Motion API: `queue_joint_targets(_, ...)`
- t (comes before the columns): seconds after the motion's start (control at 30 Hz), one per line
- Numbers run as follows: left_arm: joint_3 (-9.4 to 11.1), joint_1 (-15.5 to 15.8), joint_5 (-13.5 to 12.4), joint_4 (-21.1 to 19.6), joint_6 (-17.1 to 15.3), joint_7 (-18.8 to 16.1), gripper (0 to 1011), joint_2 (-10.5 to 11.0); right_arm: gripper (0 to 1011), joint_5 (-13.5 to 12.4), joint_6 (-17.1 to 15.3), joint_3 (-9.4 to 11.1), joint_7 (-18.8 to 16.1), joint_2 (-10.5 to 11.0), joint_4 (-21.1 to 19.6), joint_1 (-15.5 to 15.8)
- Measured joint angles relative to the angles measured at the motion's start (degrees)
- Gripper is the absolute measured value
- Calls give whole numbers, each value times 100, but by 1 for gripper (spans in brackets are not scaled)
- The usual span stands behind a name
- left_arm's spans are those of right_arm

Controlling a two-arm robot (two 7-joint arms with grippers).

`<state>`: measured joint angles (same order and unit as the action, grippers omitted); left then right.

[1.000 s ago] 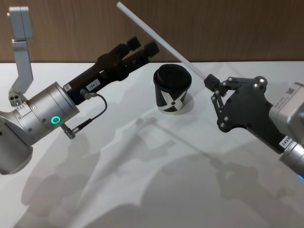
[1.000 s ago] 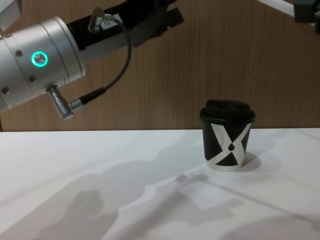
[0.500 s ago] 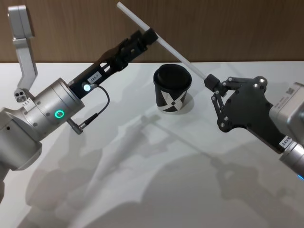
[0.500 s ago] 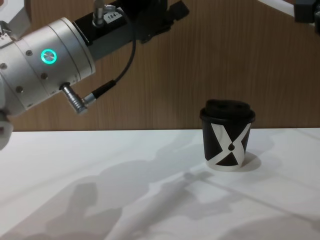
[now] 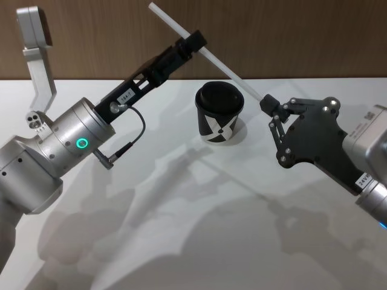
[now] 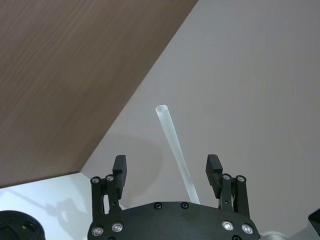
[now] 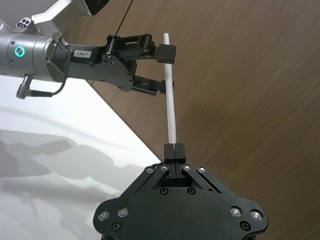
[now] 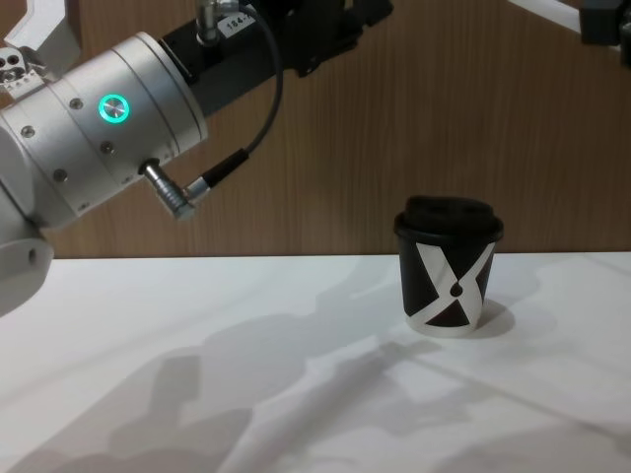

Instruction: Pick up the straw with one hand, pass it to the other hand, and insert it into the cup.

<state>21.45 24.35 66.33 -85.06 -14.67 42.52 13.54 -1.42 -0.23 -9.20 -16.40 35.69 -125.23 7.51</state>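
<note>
- While the right gripper (image 5: 266,104) has its jaws pinched flat together on the lower end of the straw (image 5: 227,69), the rest of the straw stands free, slanting up and away from those jaws toward the left gripper (image 5: 192,45).
- Right wrist view: the two pads meet with no gap, and the straw rises straight out from between them.
- Left gripper's jaws are spread wide and straddle the straw near its upper part.
- Left wrist view: the straw runs through the gap between the two fingers (image 6: 120,167), nearer one finger than the other, with clear space on both sides. No contact seen.
- A short length of straw, ending in an open round tip, sticks out beyond the left jaws.
- Straw: thin, white, straight, no bend or kink visible.
- Cup (image 5: 219,115): upright on the desk (image 5: 181,241), black domed lid on. It sits below the straw's span, lower than both sets of jaws and between them, touching neither.
</note>
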Motion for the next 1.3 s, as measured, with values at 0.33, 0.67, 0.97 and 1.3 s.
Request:
queue_joint_targets(0.33, 42, 36, 71, 50, 7, 94, 768, -31, 3, 0, 0, 0, 0, 0, 0, 0)
queue_joint_targets(0.67, 59, 49, 97, 70, 11, 128, 469, -45, 2, 0, 0, 0, 0, 0, 0, 0)
queue_joint_targets(0.97, 67, 55, 110, 78, 16, 146, 180, -49, 3, 0, 0, 0, 0, 0, 0, 0)
queue_joint_targets(1.3, 73, 60, 116, 85, 19, 154, 70, -55, 3, 0, 0, 0, 0, 0, 0, 0)
